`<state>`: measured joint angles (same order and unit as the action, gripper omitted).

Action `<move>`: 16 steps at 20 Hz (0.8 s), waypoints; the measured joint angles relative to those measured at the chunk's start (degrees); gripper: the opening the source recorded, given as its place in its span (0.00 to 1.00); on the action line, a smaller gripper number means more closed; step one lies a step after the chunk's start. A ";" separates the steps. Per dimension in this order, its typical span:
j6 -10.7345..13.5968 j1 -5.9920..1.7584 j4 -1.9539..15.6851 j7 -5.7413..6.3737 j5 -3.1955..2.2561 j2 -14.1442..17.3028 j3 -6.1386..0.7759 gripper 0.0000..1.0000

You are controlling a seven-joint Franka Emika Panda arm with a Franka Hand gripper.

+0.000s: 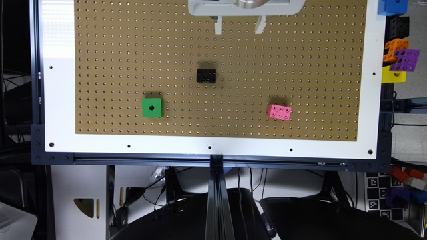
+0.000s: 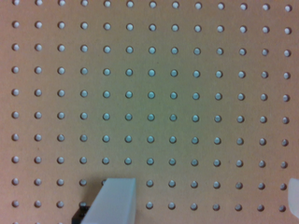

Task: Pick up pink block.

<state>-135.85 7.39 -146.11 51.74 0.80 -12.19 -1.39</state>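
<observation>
The pink block [image 1: 279, 112], a small bright brick with a 2x3 grid of round holes, lies on the brown pegboard [image 1: 300, 66] toward the exterior view's right, near the front edge. My gripper [image 1: 239, 30] hangs over the board, well away from the block. In the wrist view the gripper [image 2: 203, 200] is open: one pale finger [image 2: 116, 200] and the tip of the other [image 2: 294, 196] stand wide apart over bare pegboard [image 2: 149, 93], with nothing between them.
A black holed block [image 1: 205, 75] sits mid-board and a green cube [image 1: 152, 107] lies toward the exterior view's left. Off the board's right edge is a stack of blocks: blue [image 1: 392, 6], orange [image 1: 395, 48], purple [image 1: 405, 60], yellow [image 1: 393, 76]. A white border [image 1: 213, 143] frames the board.
</observation>
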 joint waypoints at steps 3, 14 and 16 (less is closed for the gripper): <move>-0.01 0.97 2.51 1.66 0.43 1.82 -1.08 1.00; 0.06 2.61 21.24 7.23 0.43 19.52 -5.04 1.00; 0.21 2.66 24.01 7.91 0.42 21.82 -5.72 1.00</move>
<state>-135.64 10.06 -122.10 59.65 1.22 9.63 -7.11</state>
